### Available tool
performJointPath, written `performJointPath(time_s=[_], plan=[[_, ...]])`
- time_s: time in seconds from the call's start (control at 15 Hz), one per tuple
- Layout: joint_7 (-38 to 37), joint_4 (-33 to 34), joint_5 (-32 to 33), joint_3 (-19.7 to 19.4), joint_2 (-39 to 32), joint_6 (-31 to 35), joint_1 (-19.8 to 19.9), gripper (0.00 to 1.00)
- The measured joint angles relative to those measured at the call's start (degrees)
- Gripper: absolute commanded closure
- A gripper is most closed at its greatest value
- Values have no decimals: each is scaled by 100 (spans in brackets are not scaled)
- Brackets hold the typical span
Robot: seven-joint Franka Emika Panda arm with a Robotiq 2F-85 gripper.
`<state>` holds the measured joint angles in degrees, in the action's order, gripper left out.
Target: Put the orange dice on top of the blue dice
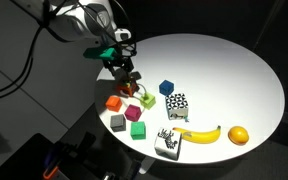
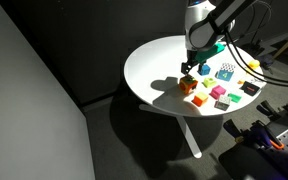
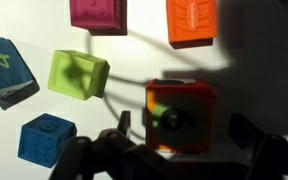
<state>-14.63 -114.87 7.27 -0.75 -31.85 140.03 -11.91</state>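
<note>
orange dice (image 3: pixel 180 115): sits between the gripper (image 3: pixel 174 150) prongs in the wrist view, near the table's 9 o'clock edge
pincer: spread wide, nothing clamped yet
step: closing in to grasp
blue dice (image 1: pixel 166 88): at 3 o'clock of the gripper in an exterior view
next: squeeze, lift, carry over

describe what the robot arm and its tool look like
The arm has rounded white-and-grey segments in both exterior views. Black cables hang behind it. Near the wrist sits a bright green part. The tool below is dark, almost black; the wrist view shows only its shadowy finger outlines.
</note>
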Motion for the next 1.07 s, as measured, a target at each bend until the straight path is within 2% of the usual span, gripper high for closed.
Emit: performJointPath(time_s=[1.07], plan=[[-1, 523, 0, -59, -694, 0, -72, 0]])
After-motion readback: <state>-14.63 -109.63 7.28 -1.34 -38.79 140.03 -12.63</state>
